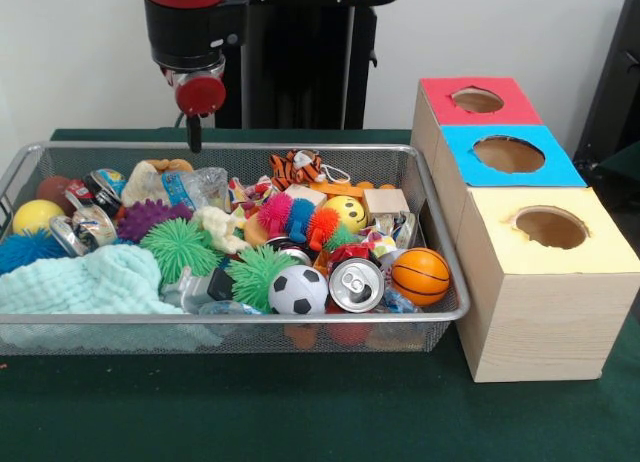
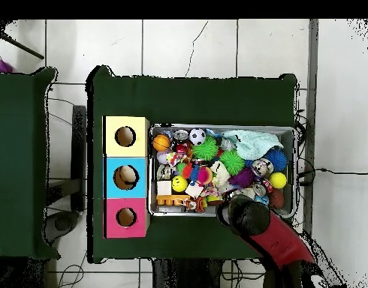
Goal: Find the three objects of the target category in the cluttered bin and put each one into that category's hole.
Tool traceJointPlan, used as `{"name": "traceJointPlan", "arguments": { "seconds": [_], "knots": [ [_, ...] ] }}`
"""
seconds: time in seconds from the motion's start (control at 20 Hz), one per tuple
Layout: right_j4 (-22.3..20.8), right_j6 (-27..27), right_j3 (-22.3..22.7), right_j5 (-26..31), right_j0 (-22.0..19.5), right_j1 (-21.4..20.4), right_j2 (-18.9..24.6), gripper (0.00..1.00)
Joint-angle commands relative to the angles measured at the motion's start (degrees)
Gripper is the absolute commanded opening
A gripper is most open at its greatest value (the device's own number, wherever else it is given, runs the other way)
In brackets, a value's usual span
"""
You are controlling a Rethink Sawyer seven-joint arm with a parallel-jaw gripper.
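The end effector (image 1: 194,134) hangs above the far rim of the wire bin (image 1: 438,312), its tip empty; whether it is spread cannot be told. Beside the bin stand red (image 1: 478,102), blue (image 1: 510,154) and yellow (image 1: 551,228) hole boxes.

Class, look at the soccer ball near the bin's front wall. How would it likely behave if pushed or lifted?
The soccer ball is round, so it would probably roll when nudged. The silver can and green spiky ball beside it may check that. It looks small, likely light.
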Motion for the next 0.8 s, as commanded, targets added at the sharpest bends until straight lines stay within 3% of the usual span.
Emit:
{"name": "traceJointPlan", "arguments": {
  "seconds": [0.05, 0.8],
  "knots": [
    [3.3, 10.9, 3.2, -2.7, 0.3, 0.0, 4.4, 0.00],
    [3.8, 12.0, 7.5, -8.7, 0.2, -0.1, 6.6, 0.00]
  ]
}}
